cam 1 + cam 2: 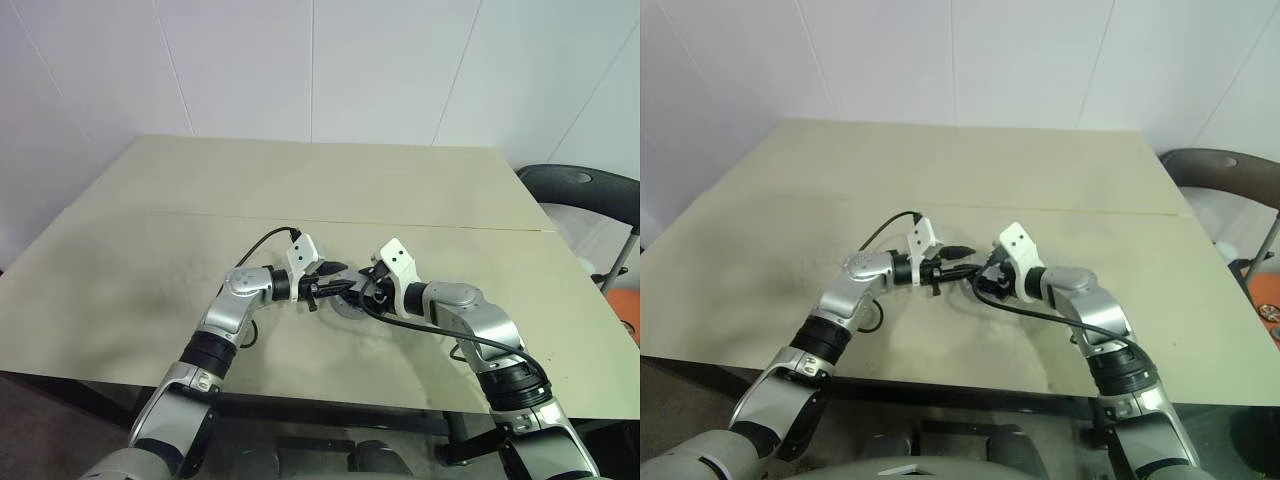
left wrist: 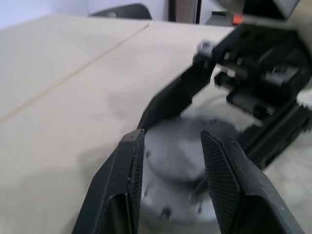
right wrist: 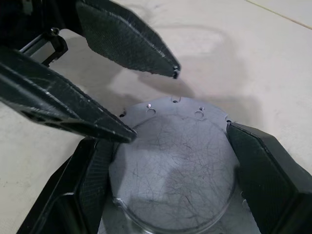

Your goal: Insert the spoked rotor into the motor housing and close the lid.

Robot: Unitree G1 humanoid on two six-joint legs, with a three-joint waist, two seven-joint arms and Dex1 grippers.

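Observation:
The motor housing is a squat round grey casing with a holed flange, standing on the table between my two arms. A scratched grey lid covers its top, so the spoked rotor is hidden. My right gripper has one finger pressed against each side of the casing. My left gripper hovers just above the lid's edge with its fingers apart and nothing between them. From the head, both grippers meet over the housing near the table's front middle.
A seam runs across the beige table behind the grippers. A dark chair stands off the table's right edge, with an orange object below it. A white wall rises behind the table.

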